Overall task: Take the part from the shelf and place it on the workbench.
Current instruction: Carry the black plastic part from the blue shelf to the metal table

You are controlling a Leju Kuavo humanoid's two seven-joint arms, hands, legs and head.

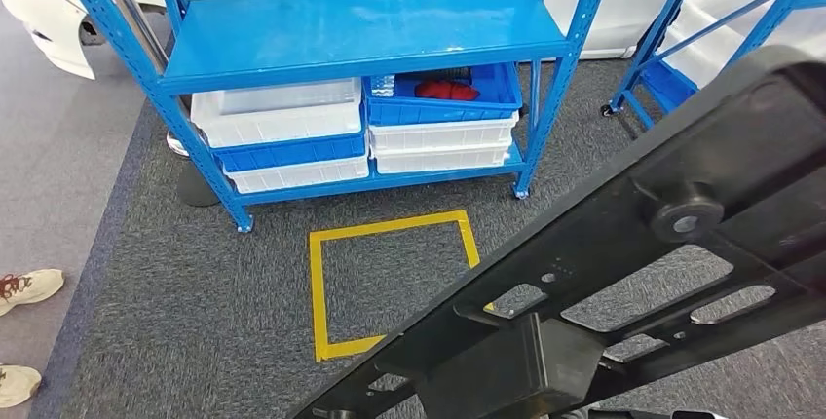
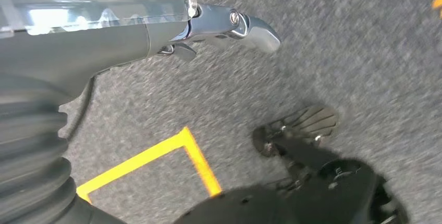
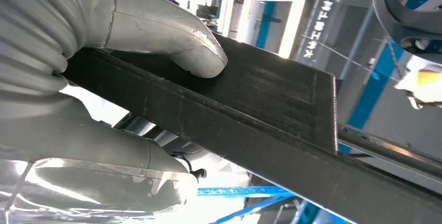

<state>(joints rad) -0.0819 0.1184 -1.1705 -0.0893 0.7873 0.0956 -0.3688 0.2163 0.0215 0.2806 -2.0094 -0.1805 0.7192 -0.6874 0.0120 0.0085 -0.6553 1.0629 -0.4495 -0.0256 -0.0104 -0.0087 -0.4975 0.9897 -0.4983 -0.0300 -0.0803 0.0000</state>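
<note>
While my right hand (image 3: 104,104) clamps the black part (image 1: 623,273) between thumb and fingers, its long axis slants from lower left up toward the right; my left hand (image 2: 156,31) hangs empty over the carpet, how its fingers lie I cannot tell.

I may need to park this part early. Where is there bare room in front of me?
The top blue shelf is bare across its width. The carpet inside the yellow tape square is free too. Below the top shelf it is crowded: stacked white and blue bins fill it. The black part, gripped by the right hand, blocks the lower right.
</note>
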